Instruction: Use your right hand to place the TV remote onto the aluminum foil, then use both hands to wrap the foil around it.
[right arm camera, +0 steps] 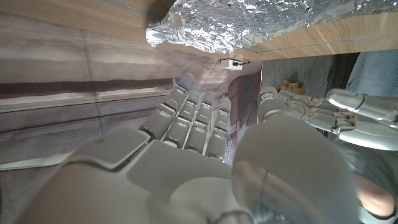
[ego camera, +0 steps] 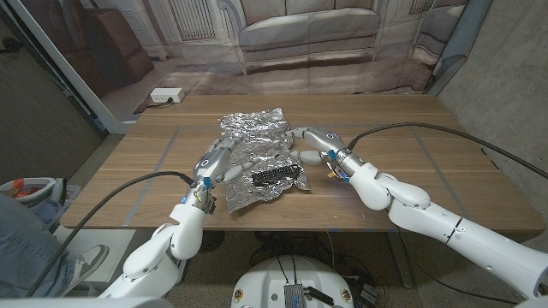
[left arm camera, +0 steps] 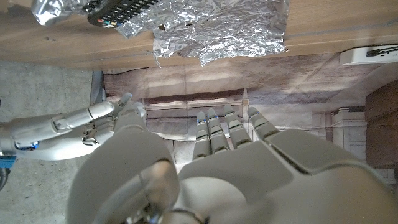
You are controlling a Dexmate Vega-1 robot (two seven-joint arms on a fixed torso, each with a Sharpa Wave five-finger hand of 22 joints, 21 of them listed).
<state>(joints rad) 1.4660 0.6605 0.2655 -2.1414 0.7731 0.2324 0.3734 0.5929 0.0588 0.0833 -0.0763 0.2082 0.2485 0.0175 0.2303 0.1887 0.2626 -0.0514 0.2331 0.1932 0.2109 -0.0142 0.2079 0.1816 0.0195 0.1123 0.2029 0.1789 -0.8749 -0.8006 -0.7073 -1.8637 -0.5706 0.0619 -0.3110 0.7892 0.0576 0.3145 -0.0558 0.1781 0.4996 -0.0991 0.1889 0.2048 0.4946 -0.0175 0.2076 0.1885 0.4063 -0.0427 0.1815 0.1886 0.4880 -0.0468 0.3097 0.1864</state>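
Viewing head camera: TV remote [ego camera: 275, 175] lies on the crinkled aluminum foil [ego camera: 257, 152] mid-surface [ego camera: 445, 171]. Left hand [ego camera: 221, 160] and right hand [ego camera: 312, 144] flank it at the foil's edges; fingers look apart, gripping nothing as far as I can tell. Foil judged thin, light, tear-prone; best pinched at free edges. Remote rigid.

Left wrist: fingers [left arm camera: 214, 134] extended, apart, clear of the foil [left arm camera: 217, 28]; remote's [left arm camera: 118, 9] buttons visible.

Right wrist: fingers [right arm camera: 186, 115] extended clear of the foil; the remote's place cannot be told here.
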